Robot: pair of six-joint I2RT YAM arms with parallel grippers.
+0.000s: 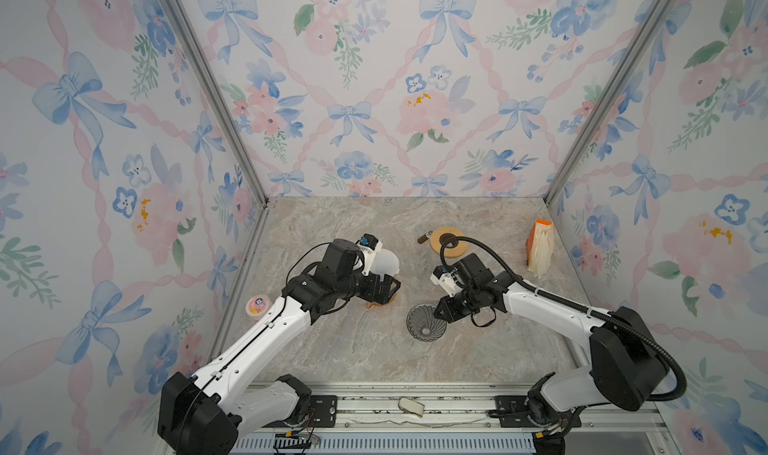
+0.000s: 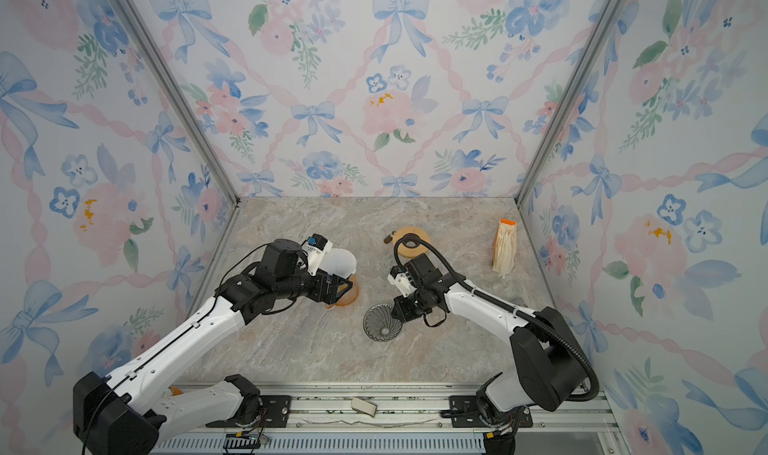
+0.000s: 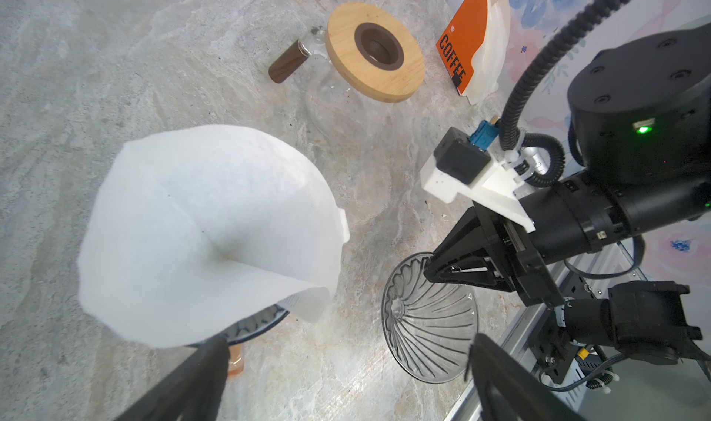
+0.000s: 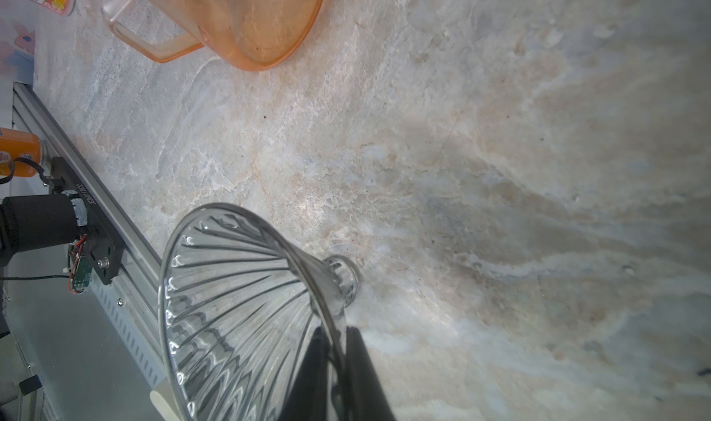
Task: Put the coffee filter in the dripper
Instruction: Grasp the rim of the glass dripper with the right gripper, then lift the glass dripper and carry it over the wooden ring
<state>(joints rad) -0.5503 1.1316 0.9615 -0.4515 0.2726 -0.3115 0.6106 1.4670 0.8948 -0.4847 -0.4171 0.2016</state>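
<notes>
Left pincer [image 3: 348, 348] wide open by filter [image 3: 200, 226], right pincer [image 4: 335, 332] pinching tipped dripper [image 4: 231, 303] by its rim, on bench [image 1: 353, 349]

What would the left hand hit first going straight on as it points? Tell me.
Probably the tabletop: the left hand, open, aims down between the paper filter and the glass dripper. Depth is unclear; it might brush the filter's edge.
</notes>
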